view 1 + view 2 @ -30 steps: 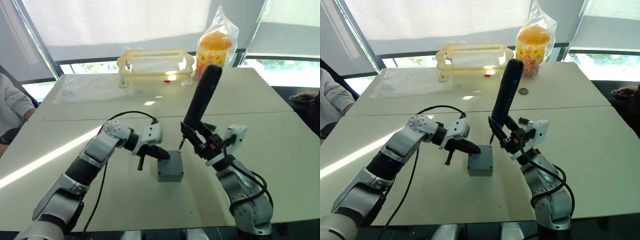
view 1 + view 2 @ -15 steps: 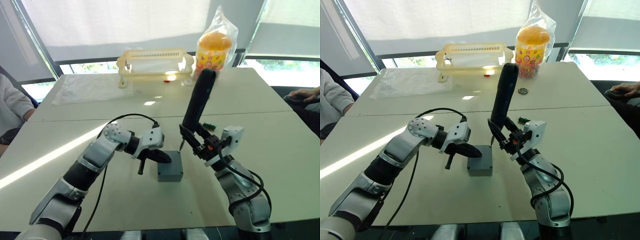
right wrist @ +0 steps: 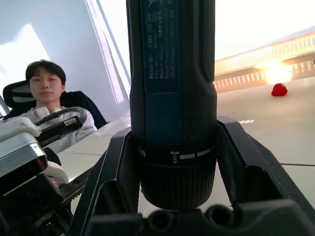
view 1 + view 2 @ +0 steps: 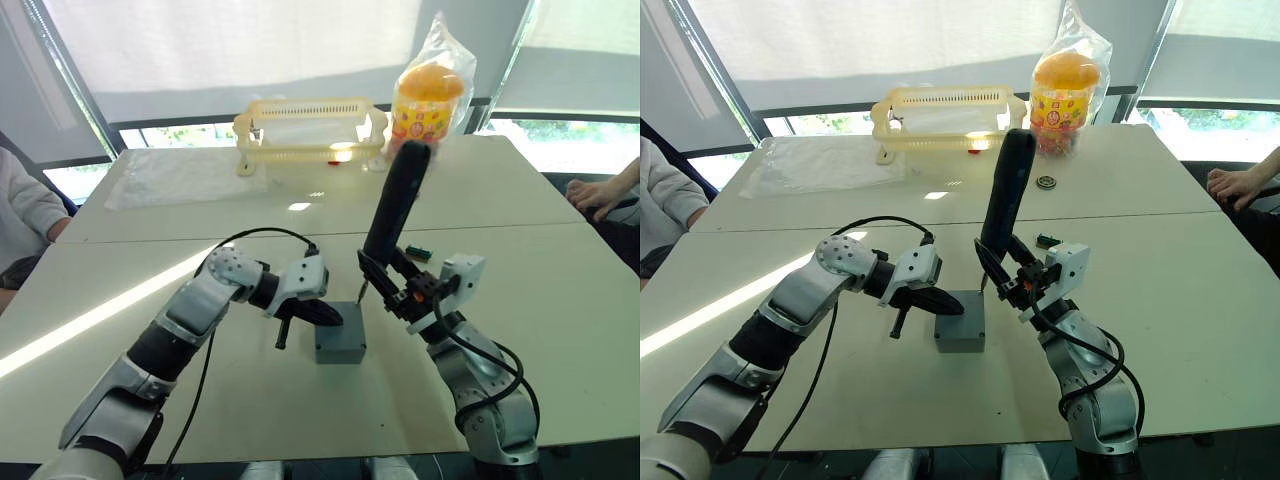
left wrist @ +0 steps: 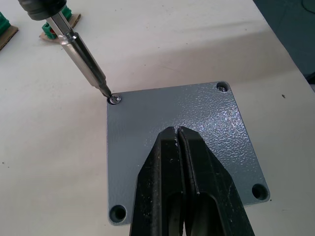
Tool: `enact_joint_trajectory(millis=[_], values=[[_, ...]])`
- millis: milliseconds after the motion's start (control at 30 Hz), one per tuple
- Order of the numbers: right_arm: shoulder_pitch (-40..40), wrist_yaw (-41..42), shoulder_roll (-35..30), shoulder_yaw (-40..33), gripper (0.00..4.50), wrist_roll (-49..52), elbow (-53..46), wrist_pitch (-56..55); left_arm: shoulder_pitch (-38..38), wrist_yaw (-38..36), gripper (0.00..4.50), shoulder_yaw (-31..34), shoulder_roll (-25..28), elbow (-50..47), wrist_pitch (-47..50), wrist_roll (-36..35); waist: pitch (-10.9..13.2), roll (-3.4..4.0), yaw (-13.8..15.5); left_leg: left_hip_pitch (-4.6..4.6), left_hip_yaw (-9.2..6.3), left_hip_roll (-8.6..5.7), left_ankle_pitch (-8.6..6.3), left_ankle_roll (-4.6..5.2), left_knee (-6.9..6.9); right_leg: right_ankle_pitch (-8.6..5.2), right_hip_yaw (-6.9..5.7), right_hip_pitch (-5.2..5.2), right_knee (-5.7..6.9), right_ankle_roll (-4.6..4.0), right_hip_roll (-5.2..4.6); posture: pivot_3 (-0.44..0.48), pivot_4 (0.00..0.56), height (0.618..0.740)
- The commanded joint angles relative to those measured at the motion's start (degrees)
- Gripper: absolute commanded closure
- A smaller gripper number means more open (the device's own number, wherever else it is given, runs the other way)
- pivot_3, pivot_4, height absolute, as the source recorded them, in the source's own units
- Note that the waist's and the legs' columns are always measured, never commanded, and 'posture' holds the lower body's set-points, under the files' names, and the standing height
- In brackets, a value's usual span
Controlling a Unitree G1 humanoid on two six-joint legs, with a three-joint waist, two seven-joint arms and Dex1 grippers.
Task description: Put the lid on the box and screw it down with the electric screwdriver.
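Observation:
The blue-grey lid (image 5: 211,128) sits square on the box (image 4: 341,342) near the middle of the table. My left gripper (image 5: 177,132) is shut, its fingertips together and resting on the lid's top. The right gripper (image 4: 398,292) is shut on the black electric screwdriver (image 4: 396,205), which stands nearly upright and leans slightly back. Its metal bit (image 5: 83,54) touches a screw (image 5: 115,99) in one corner of the lid. Two other corner holes show no screw head. In the right wrist view the screwdriver (image 3: 172,98) sits between the two black fingers (image 3: 110,172).
A yellow basket (image 4: 310,128) and a bagged jar with an orange lid (image 4: 428,95) stand at the table's far side. Green connector blocks (image 5: 54,27) lie just beyond the box. A clear plastic sheet (image 4: 180,175) lies far left. People sit at both sides, a hand (image 4: 598,195) at the right.
The screwdriver has stayed almost still, its bit at the lid's corner. My left gripper stayed almost still over the box. The person's hand at the right came further into view.

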Motion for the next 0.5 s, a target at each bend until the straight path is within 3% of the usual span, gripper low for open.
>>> enact_joint_trajectory(millis=[33,500], values=[[-0.48,-0.17,-0.17,0.26,2.73,-0.31,-1.44,-2.60,-0.23,0.22,4.50,-0.76,0.36,0.94,-0.16,1.49,0.00,0.00,0.00,0.00,0.00,0.00,0.00,0.00,0.00,0.00,0.00,0.00,0.00,0.00,0.00,0.000,0.150,0.740],[0.99,-3.35,-0.82,1.49,2.73,1.10,-7.63,-1.08,-0.14,-0.39,4.50,-1.15,0.61,1.63,-1.32,1.93,-0.02,-0.04,0.02,0.00,-0.01,0.00,0.00,0.00,0.01,0.00,-0.01,0.02,0.00,0.00,0.00,0.000,0.150,0.740]])
